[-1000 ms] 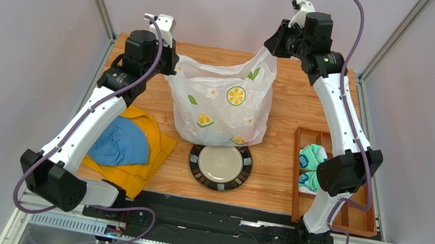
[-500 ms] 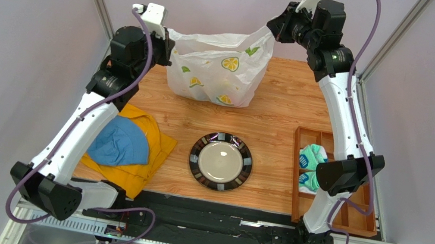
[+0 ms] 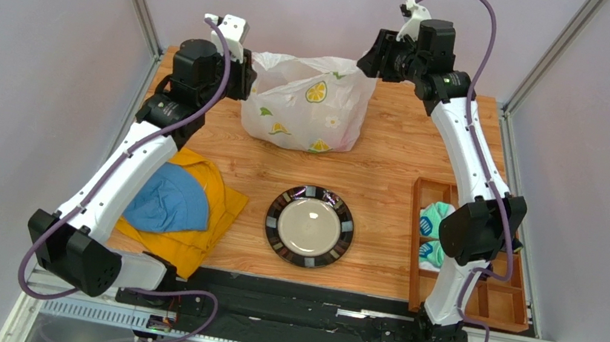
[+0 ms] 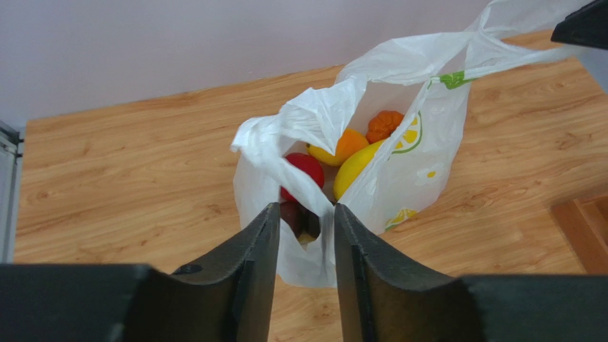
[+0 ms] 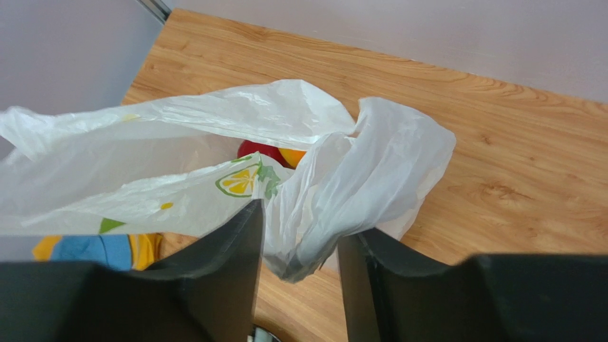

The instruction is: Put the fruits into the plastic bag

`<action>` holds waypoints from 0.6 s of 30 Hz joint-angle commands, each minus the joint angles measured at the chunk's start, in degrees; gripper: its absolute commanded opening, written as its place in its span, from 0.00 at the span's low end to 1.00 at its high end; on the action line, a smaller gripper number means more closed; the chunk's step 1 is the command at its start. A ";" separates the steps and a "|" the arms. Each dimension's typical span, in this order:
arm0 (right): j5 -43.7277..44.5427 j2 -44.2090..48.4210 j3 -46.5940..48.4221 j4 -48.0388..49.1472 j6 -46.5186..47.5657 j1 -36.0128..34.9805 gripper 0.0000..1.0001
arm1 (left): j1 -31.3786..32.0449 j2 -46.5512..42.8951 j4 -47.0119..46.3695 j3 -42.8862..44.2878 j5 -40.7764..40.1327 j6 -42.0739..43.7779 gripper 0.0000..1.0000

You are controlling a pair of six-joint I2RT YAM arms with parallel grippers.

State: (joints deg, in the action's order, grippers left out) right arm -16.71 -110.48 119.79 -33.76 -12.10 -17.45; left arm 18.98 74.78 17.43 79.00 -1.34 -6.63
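The plastic bag (image 3: 308, 115) stands slumped on the wood at the back of the table, its mouth gaping. Inside it lie the fruits: a red round one (image 4: 307, 167), a yellow banana (image 4: 353, 169), an orange-yellow mango (image 4: 350, 142), a ribbed orange one (image 4: 385, 122) and a dark one (image 4: 292, 214). At the bag's left edge my left gripper (image 3: 245, 79) (image 4: 305, 210) is open, a slack fold of handle between its fingers. My right gripper (image 3: 371, 56) (image 5: 303, 224) is open at the bag's upper right, the other handle (image 5: 357, 178) drooping loose between its fingers.
A black-rimmed plate (image 3: 309, 227) lies at the table's front centre. Blue cloth (image 3: 171, 200) lies on yellow cloth (image 3: 216, 203) at the front left. A wooden compartment tray (image 3: 481, 300) with a green-white item (image 3: 438, 224) runs along the right edge.
The bag, held up by both handles before, has come down onto the back of the table. Both grippers have opened and the handles now hang slack.
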 commanded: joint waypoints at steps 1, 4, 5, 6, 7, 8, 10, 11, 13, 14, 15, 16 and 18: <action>-0.87 2.89 0.97 2.21 0.76 0.14 0.64 | -0.26 -1.92 -0.73 2.30 2.66 0.57 0.72; -1.39 4.04 1.24 1.86 1.02 0.14 0.78 | -0.26 -3.06 -0.91 2.38 4.59 0.57 0.95; -1.66 4.48 1.41 1.24 1.11 0.05 0.79 | -0.26 -3.93 -0.99 2.30 5.73 0.48 0.95; -1.75 4.83 1.50 1.06 1.11 0.14 0.81 | -0.26 -4.29 -1.17 2.38 6.09 0.39 0.95; -1.66 5.18 1.15 0.80 1.11 0.14 0.82 | -0.26 -4.82 -1.26 2.30 6.26 0.39 0.95; -0.96 6.49 0.72 0.80 1.11 0.14 0.83 | -0.26 -5.78 -1.26 2.21 6.70 0.39 0.95; -0.17 8.16 -2.25 1.50 0.85 0.14 0.84 | -0.26 -6.75 -1.00 2.12 6.71 0.39 0.96; 0.70 9.56 -3.84 3.16 0.67 0.14 0.85 | -0.26 -7.80 -0.91 2.12 6.44 0.39 0.96; 1.06 14.13 -7.62 5.80 0.06 0.14 0.86 | -0.70 -8.42 -0.38 1.95 6.00 0.39 0.96; 2.20 15.54 -10.68 7.37 -0.29 0.05 0.86 | -1.22 -8.77 -0.12 2.03 6.44 0.31 0.96; 2.90 18.08 -11.76 7.56 -0.64 0.14 0.86 | -2.97 -8.60 0.49 2.21 6.79 -0.56 0.96; 3.52 19.32 -12.81 7.57 -0.99 0.31 0.86 | -4.12 -8.69 0.85 2.30 7.58 -1.27 0.96; 5.54 22.04 -17.03 7.57 -1.52 0.40 0.86 | -7.45 -8.78 2.25 2.38 9.69 -3.29 0.96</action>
State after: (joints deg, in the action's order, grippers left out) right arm -15.03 -95.53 107.04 -30.85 -12.27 -17.43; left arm 16.51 66.65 17.93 79.37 5.21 -7.11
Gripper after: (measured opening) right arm 0.860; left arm 0.961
